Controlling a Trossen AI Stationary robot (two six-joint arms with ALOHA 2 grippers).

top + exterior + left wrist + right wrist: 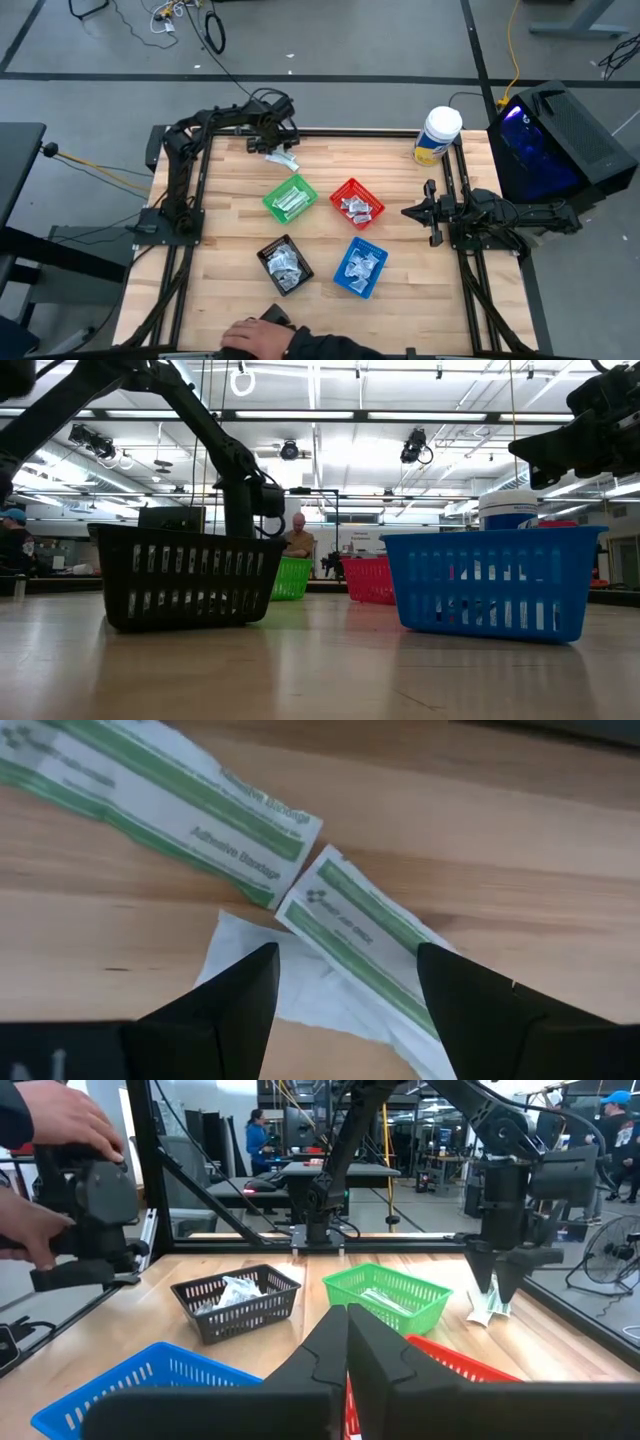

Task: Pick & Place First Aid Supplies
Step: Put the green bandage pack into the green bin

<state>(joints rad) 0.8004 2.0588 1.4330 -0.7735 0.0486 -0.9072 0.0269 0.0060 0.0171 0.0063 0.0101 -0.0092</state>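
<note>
Three first aid supplies lie flat on the wooden table near its far left edge point(283, 160): two green-striped bandage strips point(160, 800) point(355, 935) and a white packet point(265, 985) partly under the nearer strip. My left gripper point(345, 985) points down over them, open. Its fingers stand on either side of the nearer strip's end and the white packet. The right wrist view shows it point(495, 1292) low over the packets point(483, 1310). My right gripper point(347, 1342) is shut and holds nothing. It waits level at the table's right edge point(425, 212).
Four baskets holding packets stand mid-table: green point(290, 198), red point(357, 203), black point(284, 264) and blue point(360, 266). A white-lidded tub point(437, 135) stands at the far right. A person's hand point(255, 335) holds a dark device at the near edge.
</note>
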